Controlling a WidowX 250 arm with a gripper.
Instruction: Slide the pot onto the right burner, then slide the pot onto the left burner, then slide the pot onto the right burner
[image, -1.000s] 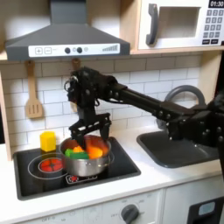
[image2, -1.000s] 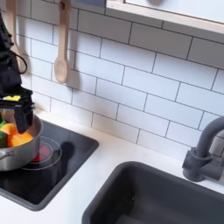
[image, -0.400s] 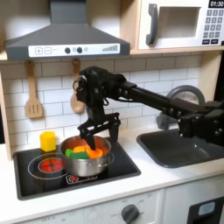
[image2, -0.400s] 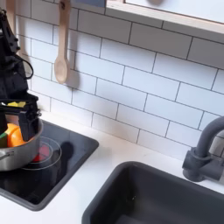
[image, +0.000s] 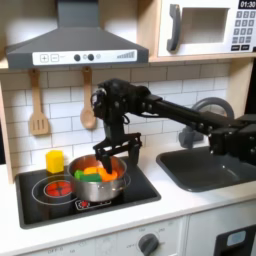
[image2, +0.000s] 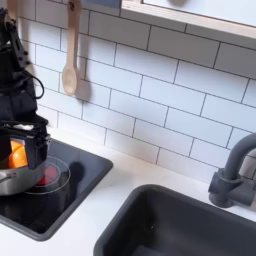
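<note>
Tiled wall's spoon (image2: 69, 61) hangs behind pot (image: 97, 180).

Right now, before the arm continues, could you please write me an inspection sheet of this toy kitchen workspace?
Surface: black stovetop set in a white counter.
Job's things: silver pot with orange and green toy food sits on the first exterior view's right burner; left burner bare.
Clutter: yellow cup behind the left burner.
Gripper: gripper over the pot's rim; jaws open.
Cables: black cable at the arm's wrist.
Surroundings: tiled wall, wooden spoon, wooden spatula, sink, faucet, range hood, microwave.
</note>
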